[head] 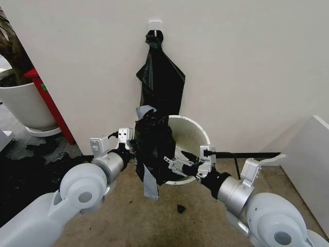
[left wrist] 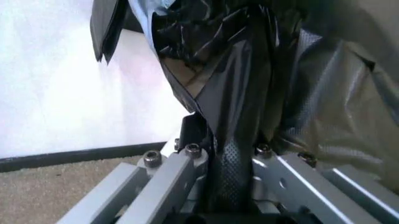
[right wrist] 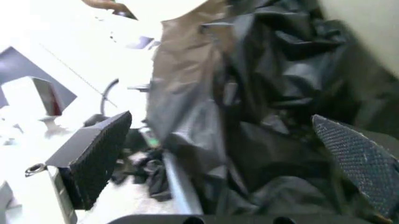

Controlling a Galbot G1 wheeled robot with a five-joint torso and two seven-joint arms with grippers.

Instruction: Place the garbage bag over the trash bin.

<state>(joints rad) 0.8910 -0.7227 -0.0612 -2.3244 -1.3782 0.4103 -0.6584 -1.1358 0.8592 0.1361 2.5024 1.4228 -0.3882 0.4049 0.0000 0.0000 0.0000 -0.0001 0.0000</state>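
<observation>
Glossy black garbage bag (head: 152, 149) draped over the near-left rim of the white trash bin (head: 194, 133) at frame centre, left hand (head: 134, 149) clenched on the bag's edge, right hand (head: 175, 165) spread apart against the plastic.

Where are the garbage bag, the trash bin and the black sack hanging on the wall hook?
garbage bag (head: 152, 149), head view, on its crumpled middle draped at the bin's front.
trash bin (head: 194, 133), head view, on the pale inner wall below the rim.
hanging black sack (head: 162, 77), head view, on its wide middle below the knot.
</observation>
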